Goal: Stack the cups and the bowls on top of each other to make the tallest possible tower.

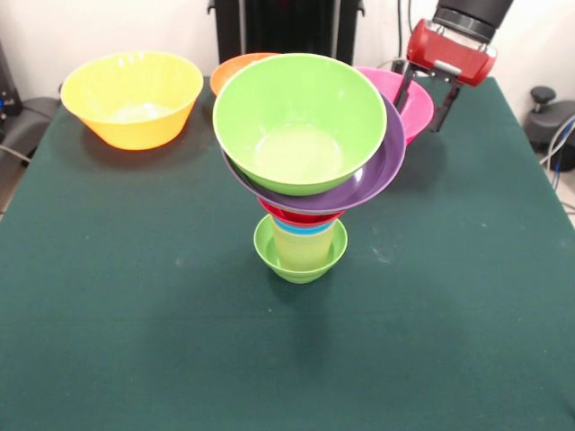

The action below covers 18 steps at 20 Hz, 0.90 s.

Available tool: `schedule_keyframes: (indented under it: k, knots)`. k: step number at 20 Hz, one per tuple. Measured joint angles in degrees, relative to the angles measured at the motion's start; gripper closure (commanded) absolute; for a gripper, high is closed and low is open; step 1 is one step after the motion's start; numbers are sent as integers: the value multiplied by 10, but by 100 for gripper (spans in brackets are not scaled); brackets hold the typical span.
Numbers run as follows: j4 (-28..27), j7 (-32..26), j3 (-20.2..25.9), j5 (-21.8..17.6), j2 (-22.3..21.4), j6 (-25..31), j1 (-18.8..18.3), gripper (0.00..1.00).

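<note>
Gripper (pixel 420 99) spread wide over the pink bowl (pixel 415 101), gripping nothing; green bowl (pixel 298 121) topping the tower (pixel 304 180).

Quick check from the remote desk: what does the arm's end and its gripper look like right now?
The arm ends in a black cylindrical link, then a glossy red block with a grey panel. Below it, the gripper has two thin black fingers. No markings are legible.

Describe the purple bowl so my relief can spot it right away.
Find the tower in the middle of the green table, standing in a small lime-green bowl. The purple bowl is second from the top, directly under the large green bowl. It is the widest and shallowest, showing only as a rim.
</note>
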Motion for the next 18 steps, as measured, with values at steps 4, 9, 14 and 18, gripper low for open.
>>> schedule_keyframes:
  k: [4, 9, 14, 18]
  knots:
    - [0, 0, -1, 8, 0, 0, 8, 0]
    - [1, 0, -7, 25, 3, 0, 26, 0]
    - [2, 0, -11, 39, 11, 0, 39, 0]
    - [6, 0, -12, 46, 18, -5, 43, 0]
